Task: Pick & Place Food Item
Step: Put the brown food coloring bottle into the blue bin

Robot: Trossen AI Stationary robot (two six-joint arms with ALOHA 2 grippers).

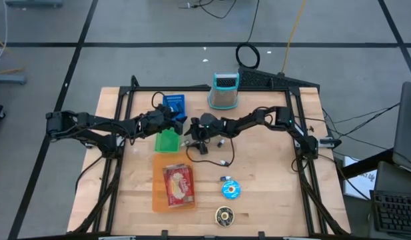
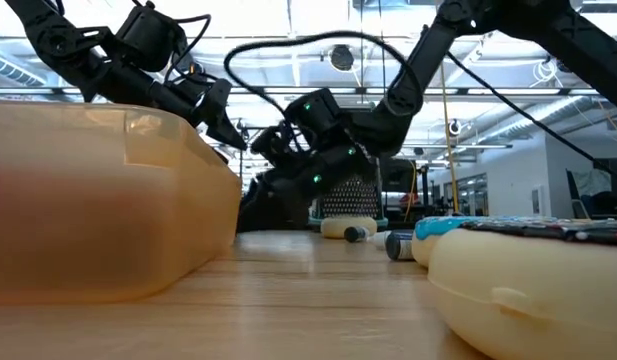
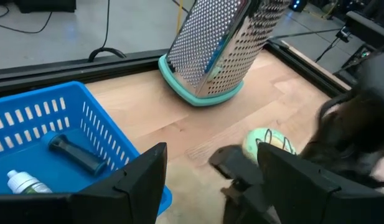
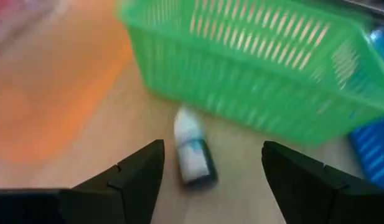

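Note:
My right gripper (image 4: 213, 148) stands open, low over the table next to the green basket (image 4: 260, 81). A small white-and-dark bottle (image 4: 193, 154) lies on its side on the wood just ahead of the fingers, which do not touch it. My left gripper (image 3: 211, 149) is open too and hovers by the blue basket (image 3: 48, 137), which holds a dark tube and a white bottle. A round green-and-yellow item (image 3: 269, 140) rests on the table beyond it. In the high view both grippers (image 1: 180, 123) (image 1: 193, 135) are near each other by the baskets.
A metal grater (image 1: 224, 90) with a teal base stands at the far edge. An orange tray (image 1: 158, 180) with a red packet (image 1: 178, 185) lies near the front, and two small round items (image 1: 230, 190) (image 1: 224, 215) lie to its right. A black frame borders the table.

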